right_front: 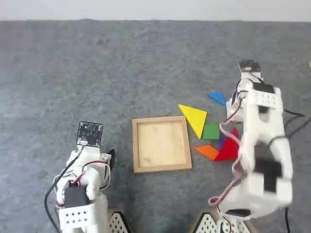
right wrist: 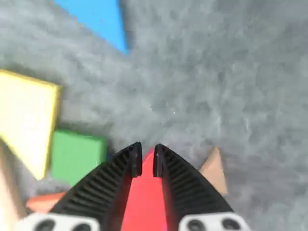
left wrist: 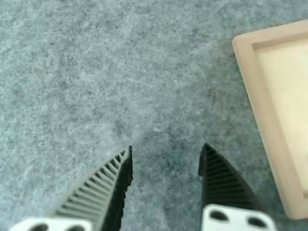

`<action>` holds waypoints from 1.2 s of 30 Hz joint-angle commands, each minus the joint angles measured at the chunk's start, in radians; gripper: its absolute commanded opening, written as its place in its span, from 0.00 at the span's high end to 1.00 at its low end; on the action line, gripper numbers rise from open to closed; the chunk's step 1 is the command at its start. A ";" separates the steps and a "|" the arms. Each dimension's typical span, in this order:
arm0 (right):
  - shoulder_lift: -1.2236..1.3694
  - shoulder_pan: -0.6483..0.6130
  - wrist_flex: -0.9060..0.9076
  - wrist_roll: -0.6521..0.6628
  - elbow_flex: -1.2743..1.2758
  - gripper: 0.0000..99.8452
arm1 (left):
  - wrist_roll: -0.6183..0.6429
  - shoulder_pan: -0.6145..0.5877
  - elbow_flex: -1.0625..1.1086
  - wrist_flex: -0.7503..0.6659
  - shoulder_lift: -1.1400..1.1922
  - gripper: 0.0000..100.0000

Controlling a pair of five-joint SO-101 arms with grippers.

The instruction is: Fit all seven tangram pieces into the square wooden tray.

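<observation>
Right end effector [right wrist: 147,147] clenched over red triangle [right wrist: 144,207]; left end effector [left wrist: 167,148] released above grey felt [left wrist: 96,72] beside wooden tray [left wrist: 251,72].

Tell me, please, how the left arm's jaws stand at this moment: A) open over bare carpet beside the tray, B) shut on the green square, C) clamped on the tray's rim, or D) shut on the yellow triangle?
A: the left gripper has its jaws standing well apart over the grey carpet, with the wooden tray off to one side, untouched.
</observation>
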 commanded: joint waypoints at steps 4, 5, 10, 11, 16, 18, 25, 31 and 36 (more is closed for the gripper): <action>-0.568 -0.113 0.015 0.003 0.408 0.95 | -0.008 0.000 -0.008 0.005 -0.020 0.78; -0.615 -0.119 0.004 0.041 0.460 0.95 | -0.008 0.000 -0.008 0.005 -0.020 0.78; -0.634 -0.088 0.065 0.227 0.543 0.95 | -0.008 0.000 -0.008 0.005 -0.020 0.78; -0.615 -0.088 0.107 0.273 0.543 0.95 | -0.008 0.000 -0.008 0.005 -0.020 0.78; -0.535 -0.093 0.194 0.427 0.540 0.95 | -0.008 0.000 -0.008 0.005 -0.020 0.78; -0.512 -0.094 0.196 0.431 0.540 0.95 | -0.008 0.000 -0.008 0.005 -0.020 0.78; -0.361 -0.085 0.130 0.466 0.512 0.95 | -0.008 0.000 -0.008 0.005 -0.020 0.78; -0.140 -0.025 0.085 0.411 0.298 0.95 | -0.008 0.000 -0.008 0.005 -0.020 0.78; -0.053 0.031 0.088 0.410 0.106 0.95 | -0.008 0.000 -0.008 0.005 -0.020 0.78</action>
